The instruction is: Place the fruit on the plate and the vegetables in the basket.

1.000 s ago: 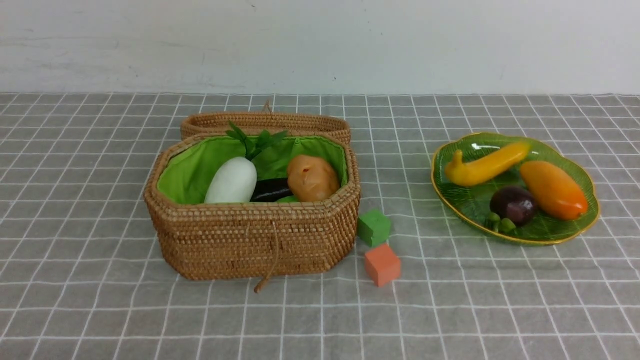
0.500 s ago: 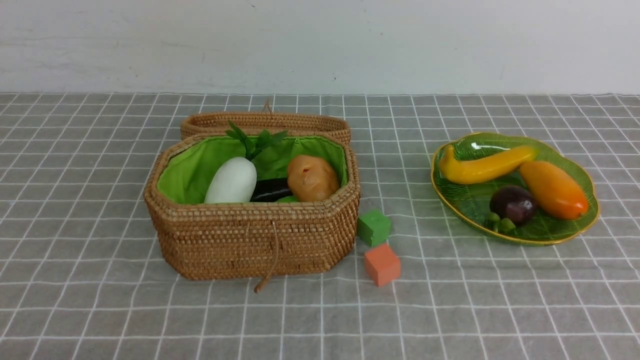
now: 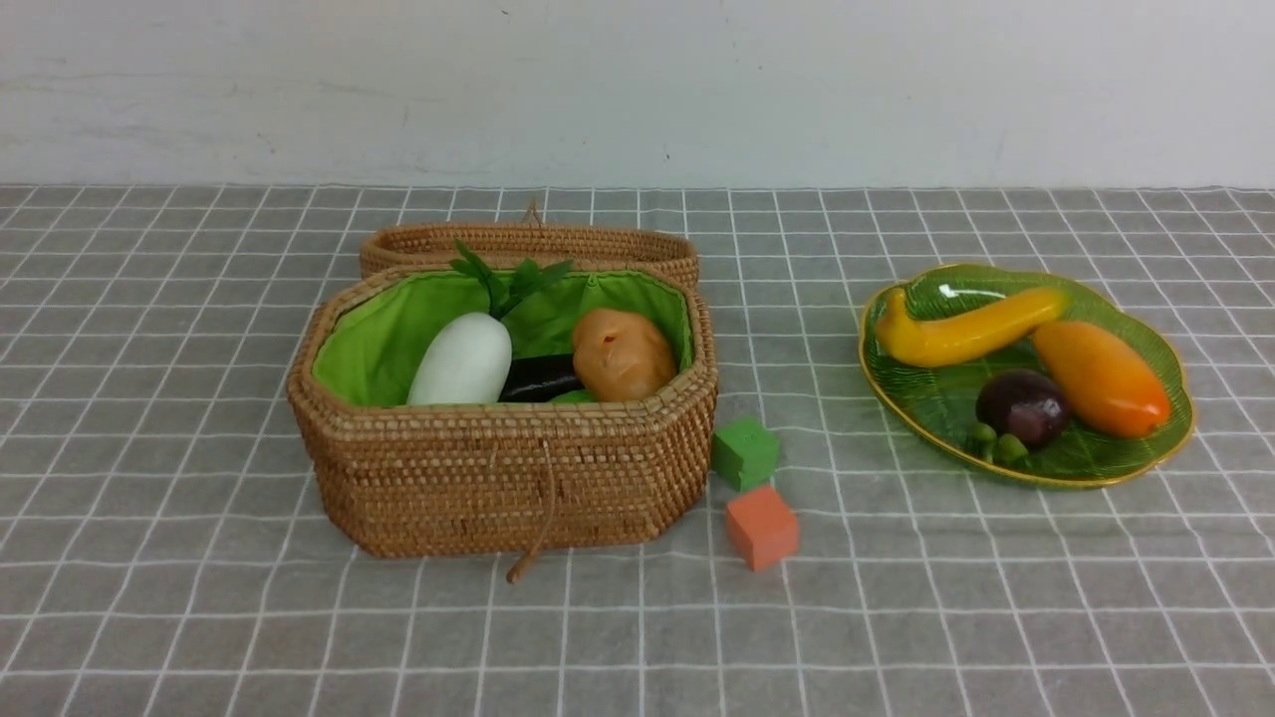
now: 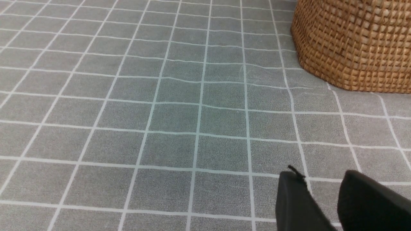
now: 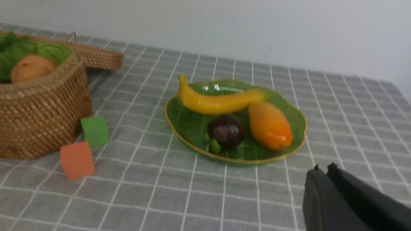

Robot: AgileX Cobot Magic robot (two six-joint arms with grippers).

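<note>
Bare-walled lab tabletop (image 3: 637,617), checked cloth

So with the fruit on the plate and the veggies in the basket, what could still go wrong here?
The banana lies along the plate's far rim with its tip near the edge, so a nudge might roll it off. The potato and radish sit high in the basket, so the lid may not close flat. The green cube and orange cube could be mistaken for produce.
</note>
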